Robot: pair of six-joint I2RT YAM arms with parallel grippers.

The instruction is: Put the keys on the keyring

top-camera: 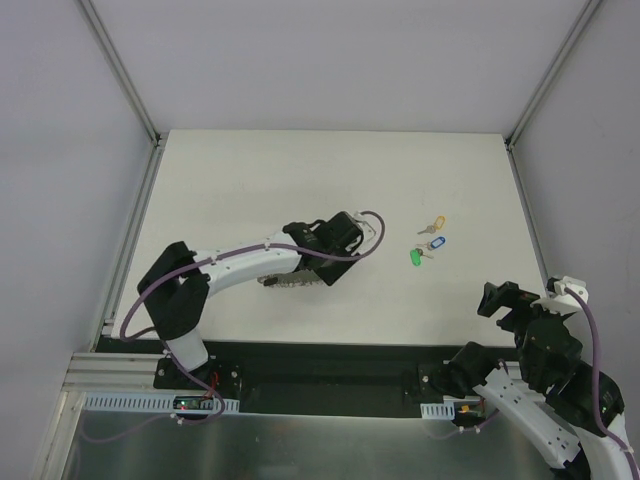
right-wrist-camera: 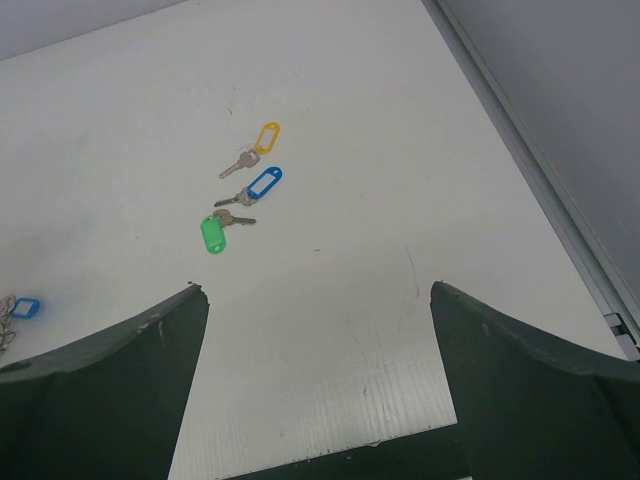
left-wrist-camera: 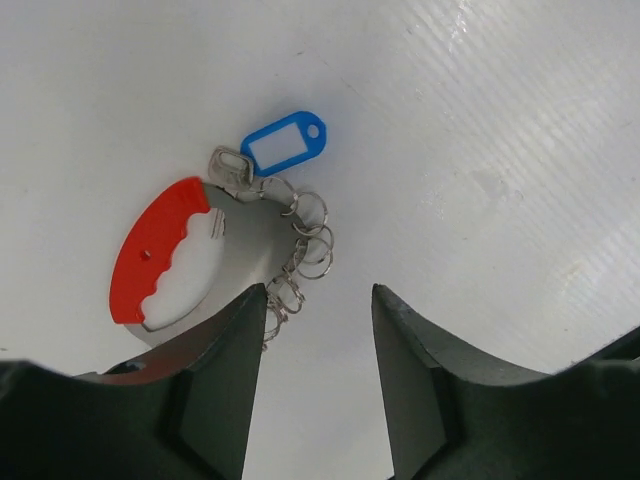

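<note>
The keyring [left-wrist-camera: 160,250] has a red curved grip on a grey metal crescent. A chain of small rings [left-wrist-camera: 308,240] joins it to a blue tag [left-wrist-camera: 283,143] and a small key. In the top view the keyring [top-camera: 280,282] lies partly under my left arm. My left gripper [left-wrist-camera: 319,292] is open just above it, and its left finger overlaps the metal edge; it also shows in the top view [top-camera: 300,275]. Three loose keys lie right of centre: yellow [top-camera: 437,224], blue [top-camera: 433,243], green [top-camera: 416,257]. My right gripper [top-camera: 500,300] is open and empty near the table's front right, facing those keys [right-wrist-camera: 264,182].
The white table [top-camera: 250,180] is bounded by grey walls and aluminium frame posts [top-camera: 120,75] at the back corners. Its right rail [right-wrist-camera: 540,200] and front edge [right-wrist-camera: 300,462] lie close to my right gripper [right-wrist-camera: 318,288].
</note>
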